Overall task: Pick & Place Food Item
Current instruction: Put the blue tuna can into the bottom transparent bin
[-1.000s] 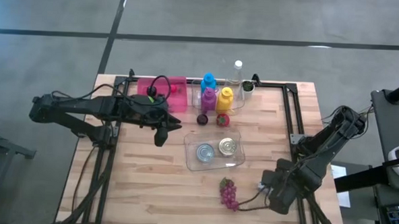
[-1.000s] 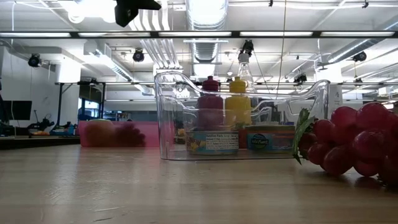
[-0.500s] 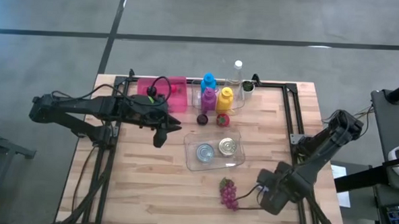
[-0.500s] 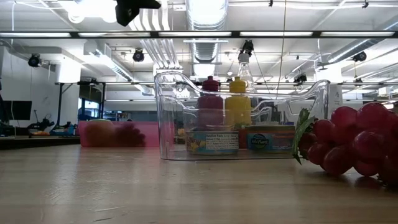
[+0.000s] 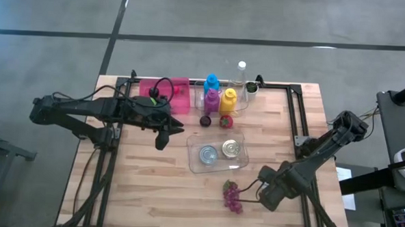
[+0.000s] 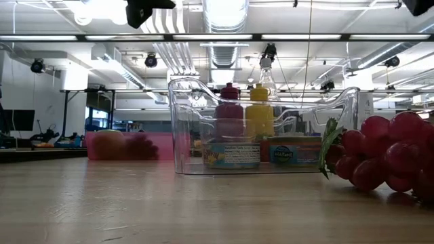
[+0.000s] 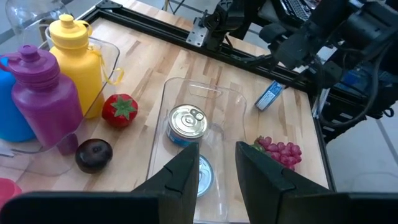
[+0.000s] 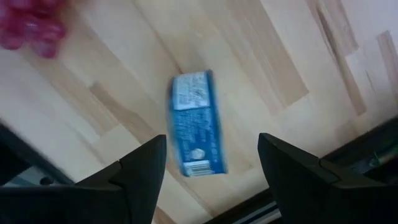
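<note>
The right gripper hovers with its jaws spread wide above a small blue box of food lying flat on the wooden table near its right edge. From the wrist camera, the box sits between the two dark fingers, apart from both. To grasp it well, the gripper should probably descend straight, keep the box centred, and close across its narrow sides. A bunch of red grapes lies just beside the gripper, and a clear tray holding two cans sits nearby. The left gripper waits over the table's left half, fingers narrowly parted and holding nothing.
</note>
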You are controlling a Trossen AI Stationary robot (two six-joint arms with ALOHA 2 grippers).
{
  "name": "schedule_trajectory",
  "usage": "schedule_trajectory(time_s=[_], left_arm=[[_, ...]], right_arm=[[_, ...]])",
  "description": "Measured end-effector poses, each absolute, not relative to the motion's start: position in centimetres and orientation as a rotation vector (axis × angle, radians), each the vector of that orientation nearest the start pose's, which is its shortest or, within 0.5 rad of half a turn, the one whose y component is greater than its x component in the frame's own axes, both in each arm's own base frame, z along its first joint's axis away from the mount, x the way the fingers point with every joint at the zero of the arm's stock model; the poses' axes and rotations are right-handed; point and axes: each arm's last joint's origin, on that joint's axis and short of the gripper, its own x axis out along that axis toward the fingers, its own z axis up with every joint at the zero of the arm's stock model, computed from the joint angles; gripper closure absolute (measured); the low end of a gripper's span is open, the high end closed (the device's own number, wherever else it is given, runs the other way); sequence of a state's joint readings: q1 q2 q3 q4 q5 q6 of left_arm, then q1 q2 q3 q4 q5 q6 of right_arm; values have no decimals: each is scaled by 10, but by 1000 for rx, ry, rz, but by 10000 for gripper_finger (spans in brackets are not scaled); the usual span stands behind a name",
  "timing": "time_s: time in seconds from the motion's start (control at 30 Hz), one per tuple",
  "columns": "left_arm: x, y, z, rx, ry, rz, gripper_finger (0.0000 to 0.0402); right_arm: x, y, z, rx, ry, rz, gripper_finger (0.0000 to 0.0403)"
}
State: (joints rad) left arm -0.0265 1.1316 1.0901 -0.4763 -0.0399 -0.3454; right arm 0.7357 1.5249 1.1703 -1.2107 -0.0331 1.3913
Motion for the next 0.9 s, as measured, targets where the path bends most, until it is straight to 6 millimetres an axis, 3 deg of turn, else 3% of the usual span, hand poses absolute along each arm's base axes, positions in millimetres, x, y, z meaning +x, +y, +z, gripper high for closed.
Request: schedule_trajectory(time_s=[0.57,0.9], left_arm=[[239,-5,344,-319,509,102,293],[239,-5,344,-320,509,103,293]], right_arm=[[188,174,219,518,1590,-422,153],[188,174,217,513,1594,-413,152]])
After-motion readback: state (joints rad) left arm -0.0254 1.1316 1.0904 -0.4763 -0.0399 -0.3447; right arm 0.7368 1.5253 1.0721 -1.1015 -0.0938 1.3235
